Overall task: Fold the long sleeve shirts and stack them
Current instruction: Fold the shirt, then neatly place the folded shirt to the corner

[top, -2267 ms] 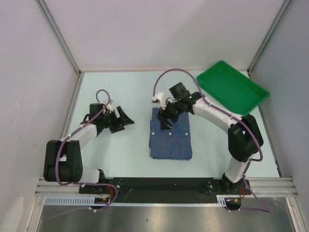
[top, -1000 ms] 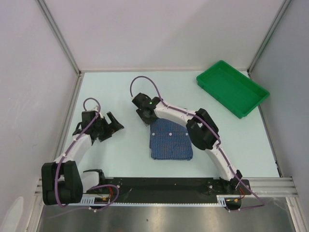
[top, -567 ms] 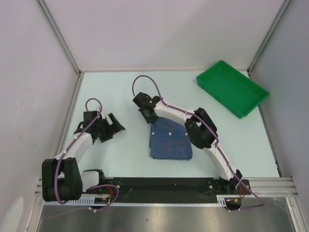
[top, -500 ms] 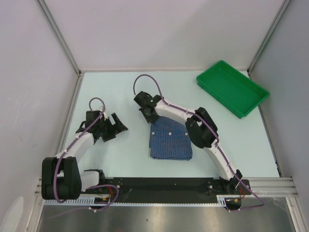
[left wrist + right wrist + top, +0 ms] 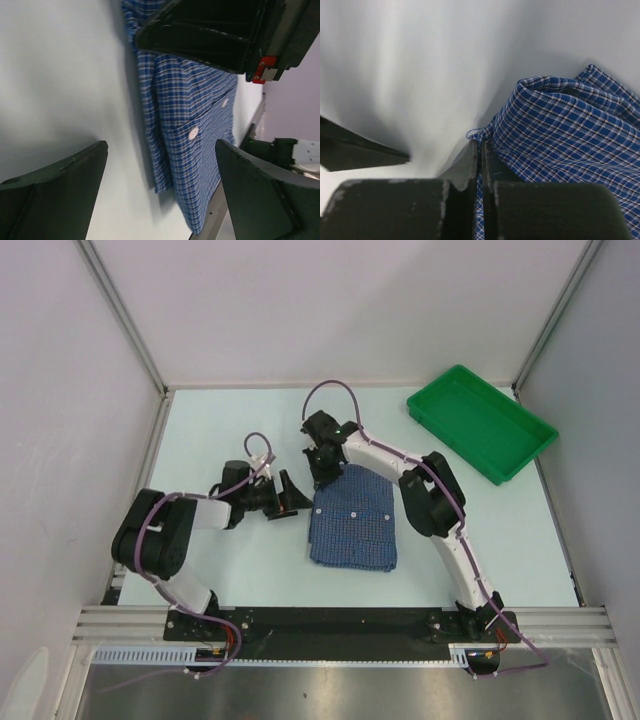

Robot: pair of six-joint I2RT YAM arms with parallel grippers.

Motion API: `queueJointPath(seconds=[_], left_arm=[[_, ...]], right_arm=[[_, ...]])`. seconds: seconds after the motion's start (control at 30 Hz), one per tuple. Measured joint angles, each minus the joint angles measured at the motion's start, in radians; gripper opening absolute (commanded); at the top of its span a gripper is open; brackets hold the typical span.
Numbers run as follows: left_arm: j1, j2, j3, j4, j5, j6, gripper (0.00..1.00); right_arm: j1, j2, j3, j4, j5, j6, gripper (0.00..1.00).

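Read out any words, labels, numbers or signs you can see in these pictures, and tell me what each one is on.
None can be read.
Red tag with a pale patch, on the right gripper: too small and blurred, nothing legible.
Shirt, green tray, table: no writing shows.

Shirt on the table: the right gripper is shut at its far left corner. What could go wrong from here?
1. The right gripper seems to pinch only the very edge of the shirt, so the cloth may slip out.
2. It may hold just some layers; lifting could undo the fold.
3. The open left gripper sits close by; the two could collide.
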Motion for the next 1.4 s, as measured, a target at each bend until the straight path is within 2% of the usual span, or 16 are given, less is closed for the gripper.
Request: queueJointPath(seconds=[0.23,0.47,0.73,0.8,0.9,0.93,1.0,1.03,1.1,1.13,1.17,1.2,1.23,1.27,1.3,1.4], left_arm=[[-0.062,0.165,0.011,0.306,0.073,-0.131,0.94],[-0.087,0.266,0.055,0.413,0.097,-0.200,0.81],[-0.146,0.345,0.120,0.459,0.106,-0.248,0.72],[-0.155,0.367,0.138,0.468,0.106,-0.261,0.61],[-0.163,0.400,0.151,0.481,0.098,-0.275,0.37],[-0.164,0.408,0.150,0.478,0.092,-0.280,0.19],[-0.165,0.413,0.143,0.454,0.086,-0.275,0.00],[-0.165,0.410,0.142,0.443,0.084,-0.277,0.00],[-0.165,0.381,0.147,0.382,0.085,-0.252,0.00],[-0.165,0.361,0.154,0.322,0.083,-0.226,0.00],[-0.163,0.339,0.166,0.246,0.080,-0.192,0.00],[-0.158,0.319,0.181,0.158,0.076,-0.156,0.00],[-0.152,0.301,0.202,0.067,0.074,-0.110,0.00],[-0.147,0.287,0.219,-0.001,0.071,-0.070,0.00],[-0.140,0.274,0.241,-0.087,0.063,-0.020,0.00],[-0.097,0.243,0.305,-0.327,0.043,0.124,0.00]], right_arm=[[-0.026,-0.009,-0.003,0.007,-0.031,0.018,0.00],[-0.032,-0.013,-0.003,0.010,-0.048,0.038,0.00],[-0.044,-0.030,-0.006,0.017,-0.048,0.059,0.00],[-0.047,-0.034,-0.008,0.021,-0.048,0.060,0.00],[-0.053,-0.041,-0.015,0.025,-0.048,0.063,0.00],[-0.055,-0.043,-0.017,0.026,-0.048,0.063,0.00],[-0.059,-0.047,-0.022,0.026,-0.053,0.069,0.01],[-0.059,-0.048,-0.024,0.026,-0.056,0.070,0.15],[-0.060,-0.048,-0.024,0.026,-0.063,0.071,0.33],[-0.061,-0.050,-0.025,0.025,-0.068,0.076,0.56],[-0.063,-0.055,-0.026,0.026,-0.068,0.071,0.66],[-0.068,-0.060,-0.027,0.027,-0.067,0.079,0.81],[-0.076,-0.069,-0.027,0.028,-0.069,0.071,0.89],[-0.087,-0.080,-0.027,0.028,-0.068,0.067,0.96],[-0.101,-0.093,-0.027,0.027,-0.067,0.060,1.00],[-0.152,-0.145,-0.034,0.033,-0.066,0.033,1.00]])
